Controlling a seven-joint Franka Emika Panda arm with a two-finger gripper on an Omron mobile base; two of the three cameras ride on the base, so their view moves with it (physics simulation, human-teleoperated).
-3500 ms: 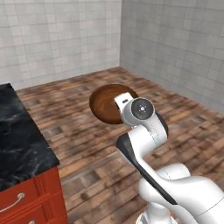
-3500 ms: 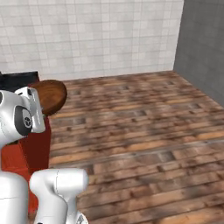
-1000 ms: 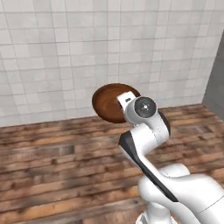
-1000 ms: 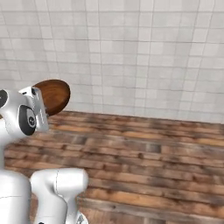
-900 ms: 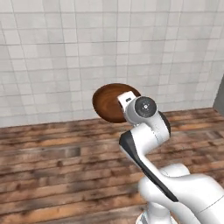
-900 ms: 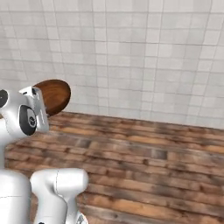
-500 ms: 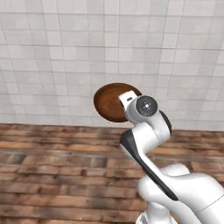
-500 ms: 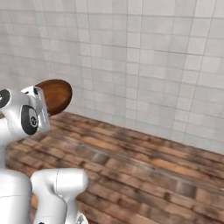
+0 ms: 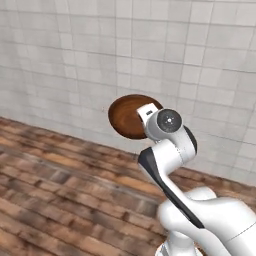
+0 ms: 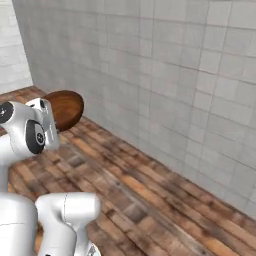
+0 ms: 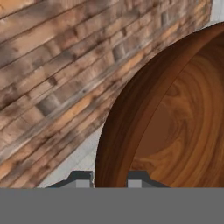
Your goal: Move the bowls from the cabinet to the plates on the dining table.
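The dark glossy brown bowl (image 9: 128, 116) was pinched at its rim by the gripper (image 11: 110, 178), one fingertip on each side of the wall, and was held aloft in front of the arm, above the wooden plank floor (image 10: 150, 200) and before a white tiled wall (image 9: 150, 60). The carrying step was judged to be in hand. The dining table and a plate would have to be brought into view before the bowl could be lowered.

White tiled wall (image 9: 75, 60) above wood-plank floor (image 9: 45, 200)
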